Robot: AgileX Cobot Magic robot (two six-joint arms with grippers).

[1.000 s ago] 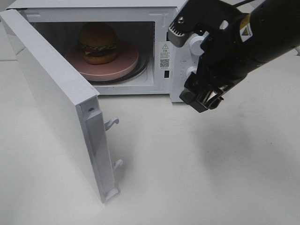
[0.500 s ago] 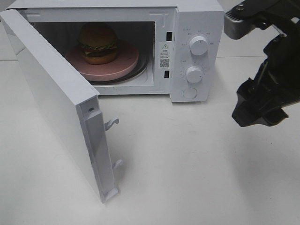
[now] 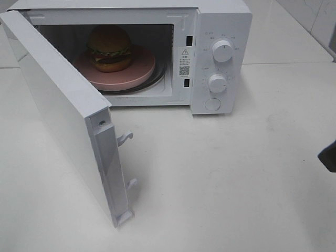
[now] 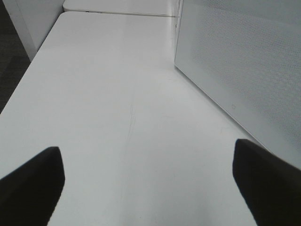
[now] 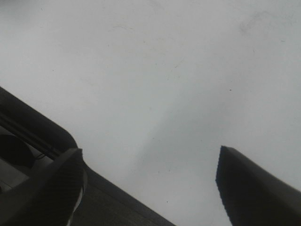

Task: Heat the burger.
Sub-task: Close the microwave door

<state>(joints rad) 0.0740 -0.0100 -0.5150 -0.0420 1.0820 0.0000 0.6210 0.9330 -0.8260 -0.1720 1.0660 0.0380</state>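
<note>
White bench [image 3: 236, 184], microwave door [image 3: 63, 121] wide open; burger [image 3: 109, 48] sits inside on its plate [image 3: 142, 71] for heating, left fingers [image 4: 265, 179] and right fingers [image 5: 254, 188] released, empty.

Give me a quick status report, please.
Left claw, right claw open, empty. Burger on pink plate inside microwave. Door wide open.

Indoor lab-type test bench, plain white tabletop [image 3: 226, 189], one white countertop microwave [image 3: 220, 21] standing on it with door [image 3: 58, 110] swung open, pale tiled wall [image 3: 317, 18] at the rear corner, dark floor [image 4: 7, 70] beside the table edge.
</note>
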